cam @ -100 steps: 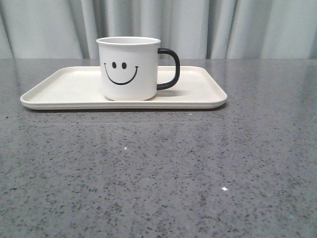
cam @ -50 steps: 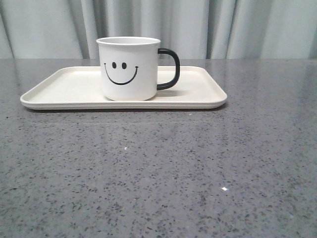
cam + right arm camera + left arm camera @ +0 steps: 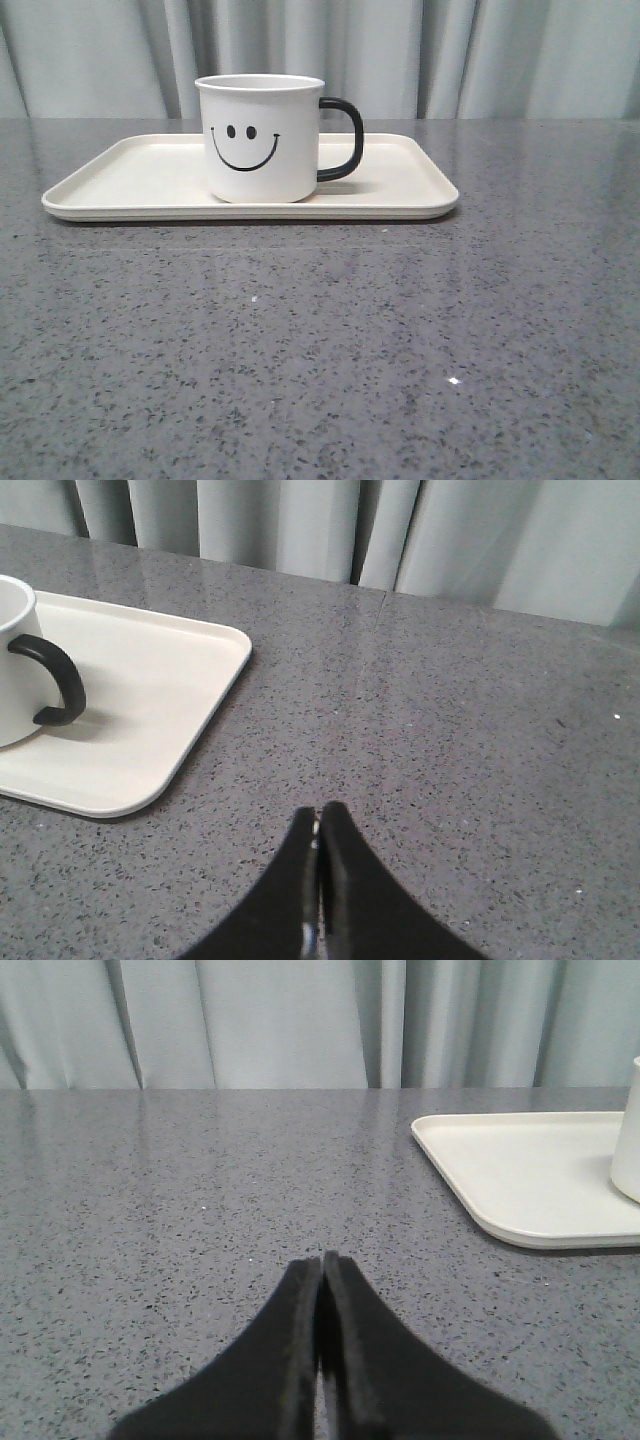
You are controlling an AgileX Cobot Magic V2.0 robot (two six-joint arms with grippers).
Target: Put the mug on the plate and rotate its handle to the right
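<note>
**A:** ok so where's it at right now?

**B:** The white cylindrical mug with the black smiley face (image 3: 260,140) is standing upright on the cream rectangular tray with rounded corners and a low rim (image 3: 130,180), about at the tray's middle. Smiley faces the near side, and the glossy black loop handle (image 3: 345,138) sticks out to the right.

**A:** and the tray itself?

**B:** It lies flat on the speckled dark grey stone-look tabletop (image 3: 320,350), toward the far edge, with pale grey-blue curtains (image 3: 500,55) hanging behind it. The near half of the table is just bare surface with a couple of tiny bright specks.

**A:** what about the arms, anything touching the mug?

**B:** Nope. Neither arm shows in the front view. The left black gripper (image 3: 321,1260) is low over the table, well off to the left of the tray, fingers pressed together with nothing between them. The right black gripper (image 3: 319,810) is the same deal: jaws clenched flat against each other, empty, out over the bare table to the right of the tray's near right corner.
</note>
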